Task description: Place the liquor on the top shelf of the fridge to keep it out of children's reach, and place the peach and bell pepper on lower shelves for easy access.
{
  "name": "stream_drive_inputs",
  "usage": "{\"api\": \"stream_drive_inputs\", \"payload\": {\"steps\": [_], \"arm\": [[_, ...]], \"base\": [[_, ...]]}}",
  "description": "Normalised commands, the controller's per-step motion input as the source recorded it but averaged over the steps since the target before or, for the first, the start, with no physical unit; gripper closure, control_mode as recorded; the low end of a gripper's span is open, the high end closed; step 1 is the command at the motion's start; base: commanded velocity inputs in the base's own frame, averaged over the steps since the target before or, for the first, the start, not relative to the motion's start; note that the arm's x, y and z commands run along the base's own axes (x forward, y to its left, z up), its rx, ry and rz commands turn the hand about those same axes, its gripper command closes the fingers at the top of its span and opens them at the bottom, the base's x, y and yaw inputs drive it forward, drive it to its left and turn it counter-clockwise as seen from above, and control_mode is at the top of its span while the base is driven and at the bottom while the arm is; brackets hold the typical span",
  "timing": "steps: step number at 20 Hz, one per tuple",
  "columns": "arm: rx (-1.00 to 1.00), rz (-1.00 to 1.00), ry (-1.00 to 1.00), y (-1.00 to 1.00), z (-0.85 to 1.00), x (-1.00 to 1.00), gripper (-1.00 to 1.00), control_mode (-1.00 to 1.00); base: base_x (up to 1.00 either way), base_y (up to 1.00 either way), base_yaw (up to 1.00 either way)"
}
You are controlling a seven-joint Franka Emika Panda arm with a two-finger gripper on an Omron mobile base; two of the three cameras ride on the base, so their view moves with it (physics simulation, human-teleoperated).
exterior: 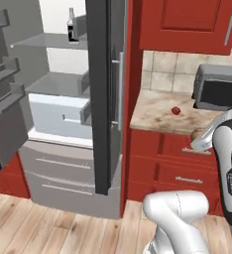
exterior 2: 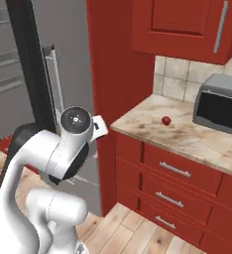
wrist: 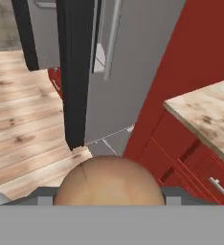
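Note:
The peach sits between my gripper's jaws, filling the bottom of the hand view. From the left base camera the peach shows in the gripper, at the counter's front edge just right of the fridge. On the counter lies the red bell pepper, also seen from the right. The liquor stands upright on the top shelf of the open fridge.
A grey toaster oven stands at the counter's back right. Red drawers run below the counter and a red cabinet hangs above. The fridge's right door stands edge-on; the left door's bins jut out.

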Motion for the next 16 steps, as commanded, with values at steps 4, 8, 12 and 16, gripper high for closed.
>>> {"api": "stream_drive_inputs", "payload": {"steps": [4,8,12,16], "arm": [[0.0,0.0,0.0,0.0,0.0,0.0,1.0,1.0],[0.0,0.0,0.0,0.0,0.0,0.0,1.0,1.0],[0.0,0.0,0.0,0.0,0.0,0.0,1.0,1.0],[0.0,0.0,0.0,0.0,0.0,0.0,1.0,1.0]], "base": [[-0.99,0.08,0.53],[-0.4,0.71,0.29],[0.0,0.95,0.02],[0.09,1.0,-0.19]]}}
